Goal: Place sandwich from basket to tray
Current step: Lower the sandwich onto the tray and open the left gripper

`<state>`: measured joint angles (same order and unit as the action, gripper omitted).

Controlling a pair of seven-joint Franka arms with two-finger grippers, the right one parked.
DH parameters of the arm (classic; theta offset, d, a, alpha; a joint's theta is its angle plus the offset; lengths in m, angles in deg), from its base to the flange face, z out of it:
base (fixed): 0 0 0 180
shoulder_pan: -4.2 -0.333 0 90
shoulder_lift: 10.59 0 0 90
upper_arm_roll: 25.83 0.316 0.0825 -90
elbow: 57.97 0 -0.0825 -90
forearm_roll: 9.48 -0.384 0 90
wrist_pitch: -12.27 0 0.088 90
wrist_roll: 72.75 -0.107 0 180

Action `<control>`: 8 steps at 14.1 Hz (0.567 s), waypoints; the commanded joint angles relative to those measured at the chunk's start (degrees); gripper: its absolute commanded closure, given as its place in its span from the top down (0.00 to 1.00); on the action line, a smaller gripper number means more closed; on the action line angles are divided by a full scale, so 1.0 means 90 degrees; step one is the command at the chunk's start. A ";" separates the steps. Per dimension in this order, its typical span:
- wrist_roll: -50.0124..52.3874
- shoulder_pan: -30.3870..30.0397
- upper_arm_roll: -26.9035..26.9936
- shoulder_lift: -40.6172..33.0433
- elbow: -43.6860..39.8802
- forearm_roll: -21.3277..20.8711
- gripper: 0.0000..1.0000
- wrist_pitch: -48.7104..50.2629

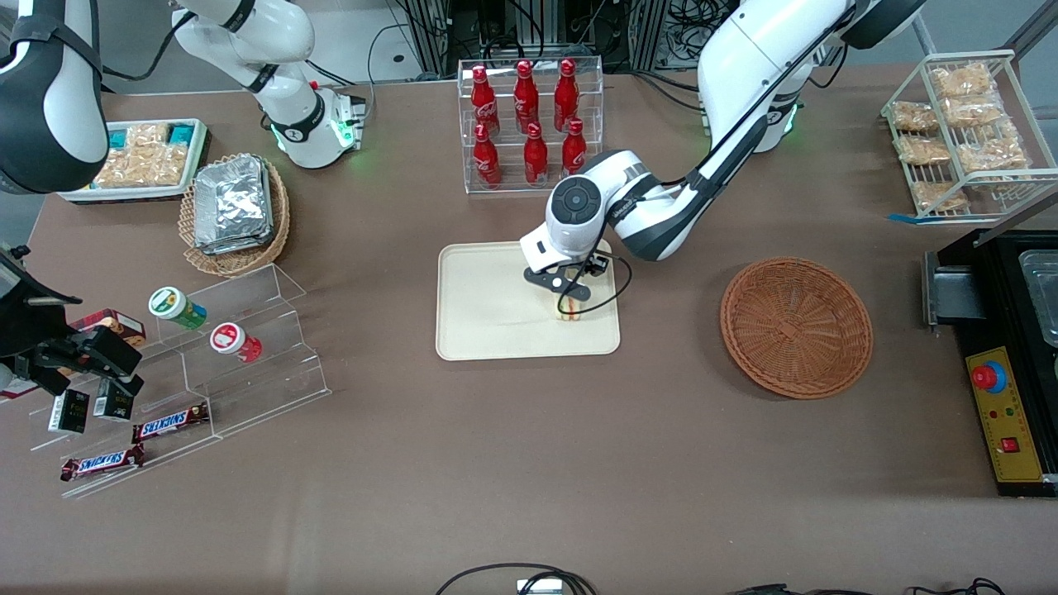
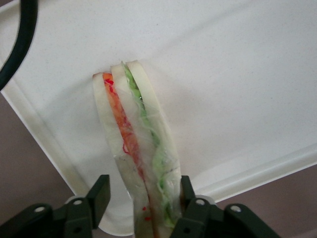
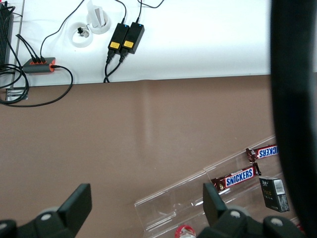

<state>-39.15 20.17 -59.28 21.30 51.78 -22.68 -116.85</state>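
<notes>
Now: gripper (image 2: 141,206) w/ fingers (image 2: 99,193) spread, one touching sandwich (image 2: 136,144). Sandwich stands on edge on tray (image 1: 488,322), near its corner toward basket (image 1: 796,326); long axis runs away from gripper, filling stripes facing up.
</notes>
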 commanded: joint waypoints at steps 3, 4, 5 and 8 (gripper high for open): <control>0.0514 0.0041 0.0065 -0.0086 -0.0338 -0.0116 0.77 0.0166; 0.0612 0.0031 0.0065 -0.0067 -0.0532 -0.0106 0.77 0.0379; 0.0700 0.0031 0.0065 -0.0038 -0.0795 -0.0106 0.77 0.0633; 0.1041 0.0021 0.0249 -0.0047 -0.1421 -0.0096 0.77 0.1142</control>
<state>-32.45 20.01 -58.50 21.11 42.80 -22.82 -110.08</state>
